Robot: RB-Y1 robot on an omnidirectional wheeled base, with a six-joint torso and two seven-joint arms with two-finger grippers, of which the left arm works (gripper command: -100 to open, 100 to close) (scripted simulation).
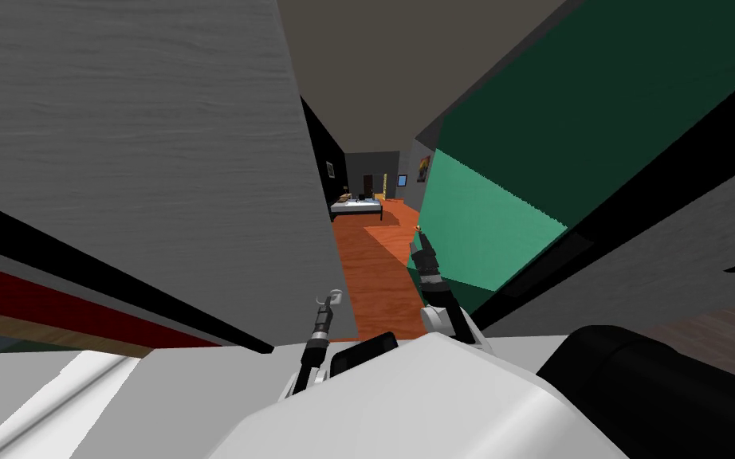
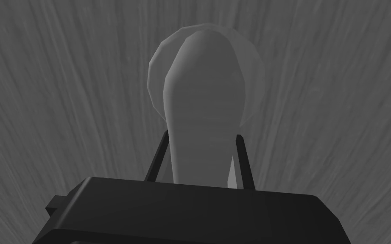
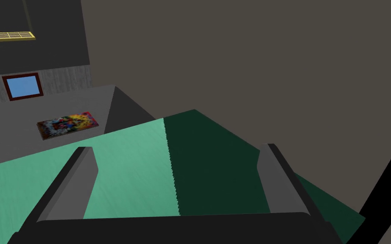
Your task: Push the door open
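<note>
The grey door (image 1: 159, 159) takes up the upper left of the head view, and its free edge runs down toward the lower middle of the frame. Right of that edge, a strip of orange floor (image 1: 374, 271) leads away to a far room in the centre of the frame. The door's pale lever handle (image 1: 332, 296) sits just left of the lower centre.

Your left gripper (image 2: 201, 134) is on that handle. In the left wrist view the lever stands in the middle of the frame, in front of its round plate. The two thin fingers (image 2: 160, 154) are drawn in narrow against the lever's sides, so the pincer is clamped on the handle. Streaked grey door face lies all around it.

Your right gripper (image 3: 177, 148) is just right of centre in the head view, beside a green surface (image 1: 501, 183) that is part light and part dark. Its fingers stand wide apart with nothing between them.
</note>
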